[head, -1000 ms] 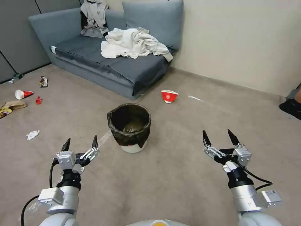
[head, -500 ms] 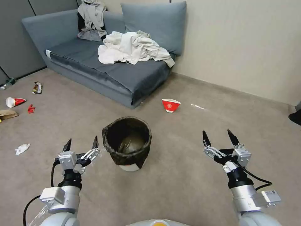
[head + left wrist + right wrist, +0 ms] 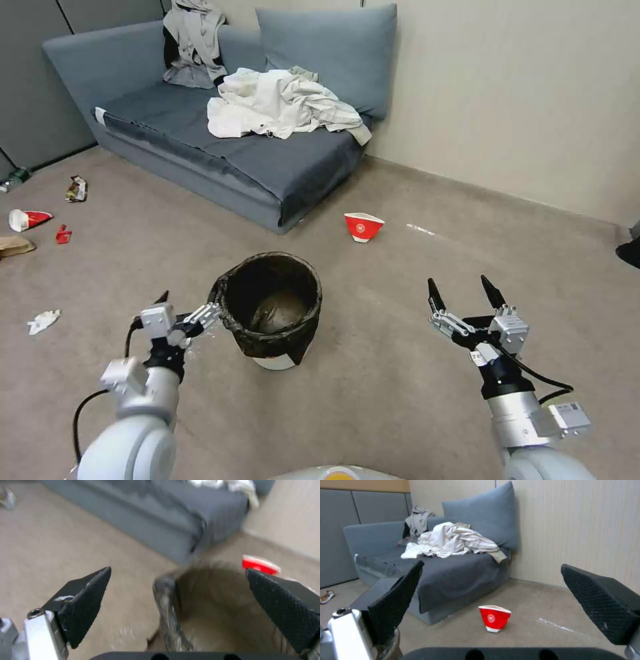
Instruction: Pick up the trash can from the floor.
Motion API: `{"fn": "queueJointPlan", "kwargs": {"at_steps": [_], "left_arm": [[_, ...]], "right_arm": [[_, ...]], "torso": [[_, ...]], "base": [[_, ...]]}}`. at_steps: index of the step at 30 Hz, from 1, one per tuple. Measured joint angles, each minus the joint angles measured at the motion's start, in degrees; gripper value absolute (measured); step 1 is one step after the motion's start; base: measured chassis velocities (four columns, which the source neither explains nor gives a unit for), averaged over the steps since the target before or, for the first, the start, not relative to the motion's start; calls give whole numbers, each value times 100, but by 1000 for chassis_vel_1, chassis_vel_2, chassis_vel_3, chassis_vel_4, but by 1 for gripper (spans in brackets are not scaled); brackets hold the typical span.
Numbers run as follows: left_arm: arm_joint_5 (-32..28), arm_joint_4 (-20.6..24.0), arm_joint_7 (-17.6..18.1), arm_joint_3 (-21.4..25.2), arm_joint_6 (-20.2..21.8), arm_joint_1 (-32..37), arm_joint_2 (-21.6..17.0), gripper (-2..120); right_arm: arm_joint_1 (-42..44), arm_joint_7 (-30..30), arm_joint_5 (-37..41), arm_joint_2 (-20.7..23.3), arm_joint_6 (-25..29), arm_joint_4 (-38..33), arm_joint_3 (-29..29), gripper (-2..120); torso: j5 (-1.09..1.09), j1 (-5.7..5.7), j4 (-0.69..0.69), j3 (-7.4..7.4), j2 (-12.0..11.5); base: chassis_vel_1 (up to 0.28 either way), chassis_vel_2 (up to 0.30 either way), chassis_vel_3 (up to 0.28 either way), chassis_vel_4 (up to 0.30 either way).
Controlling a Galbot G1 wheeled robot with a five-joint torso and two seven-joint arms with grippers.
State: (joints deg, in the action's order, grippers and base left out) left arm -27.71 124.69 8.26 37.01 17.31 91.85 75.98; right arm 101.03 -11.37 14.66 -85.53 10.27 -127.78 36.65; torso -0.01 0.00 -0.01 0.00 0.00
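The left gripper [image 3: 185, 308] has its jaws spread wide and straddling the near-left rim of the bin [image 3: 270, 317]: in the left wrist view one finger [image 3: 85, 602] sits outside the bag-lined wall over the floor [image 3: 373, 400], the other [image 3: 286, 607] over the bin's mouth, with the rim [image 3: 166, 605] between them. Nothing is clamped yet.

That is the change. A second ago this gripper hung short of the bin, to its left; now the left arm has swung in toward it and one fingertip reaches the bag's folded edge. The robot has also closed in, so the bin sits nearer than before (the shift in the sofa and litter is the camera's doing). The bin itself stands upright on the floor, in front of the sofa [image 3: 220, 153], with some debris inside.

The right gripper [image 3: 465, 293] hangs well to the right of the bin, jaws wide and empty, its wrist view looking past the bin to the red paper bowl [image 3: 494, 618] near the sofa's corner.

My reading: the approach is nearly done and the grasp is next. The wall is thin and the bag slippery (a pinch catching only the bag could slide off).
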Motion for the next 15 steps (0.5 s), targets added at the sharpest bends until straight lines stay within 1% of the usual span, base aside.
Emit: {"fn": "queueJointPlan", "kwargs": {"at_steps": [2, 3, 4, 6, 8, 9, 12, 14, 15], "left_arm": [[-611, -300, 263, -160, 416, -374, -300, 100], [-786, -408, 371, -227, 547, -516, -394, 100], [-786, -408, 371, -227, 547, -516, -394, 100], [-1094, -648, 497, -346, 740, -792, -548, 100], [-1366, -909, 651, -511, 900, -1135, -680, 100], [-1366, -909, 651, -511, 900, -1135, -680, 100], [-1781, -1164, 973, -753, 1192, -1580, -786, 100], [-1828, -1181, 1016, -776, 1229, -1620, -793, 100], [-1984, -1236, 1157, -834, 1395, -1752, -814, 100]], "right_arm": [[24, 0, -4, -1, 0, -17, 27, 100], [30, 1, -4, -2, 0, -19, 41, 100], [30, 1, -4, -2, 0, -19, 41, 100], [46, 7, -7, -13, 0, -21, 74, 100], [57, 19, -11, -42, 0, -25, 105, 100], [57, 19, -11, -42, 0, -25, 105, 100], [60, 31, -14, -79, 0, -24, 142, 100], [60, 33, -14, -82, 0, -23, 146, 100], [55, 42, -14, -95, 0, -17, 161, 100]], "torso": [[-1, 0, 2, 0, 0], [0, 0, 1, 0, 0], [0, 0, 1, 0, 0], [1, 0, 0, 0, 0], [1, 0, 1, 0, 0], [1, 0, 1, 0, 0], [1, 0, 1, 0, 0], [1, 0, 0, 0, 0], [1, 0, 1, 0, 0]], "base": [[0, 0, 0, 0], [0, 0, 0, 0], [0, 0, 0, 0], [0, 0, 0, 0], [0, 0, 0, 0], [0, 0, 0, 0], [0, 0, 0, 0], [0, 0, 0, 0], [0, 0, 0, 0]]}}
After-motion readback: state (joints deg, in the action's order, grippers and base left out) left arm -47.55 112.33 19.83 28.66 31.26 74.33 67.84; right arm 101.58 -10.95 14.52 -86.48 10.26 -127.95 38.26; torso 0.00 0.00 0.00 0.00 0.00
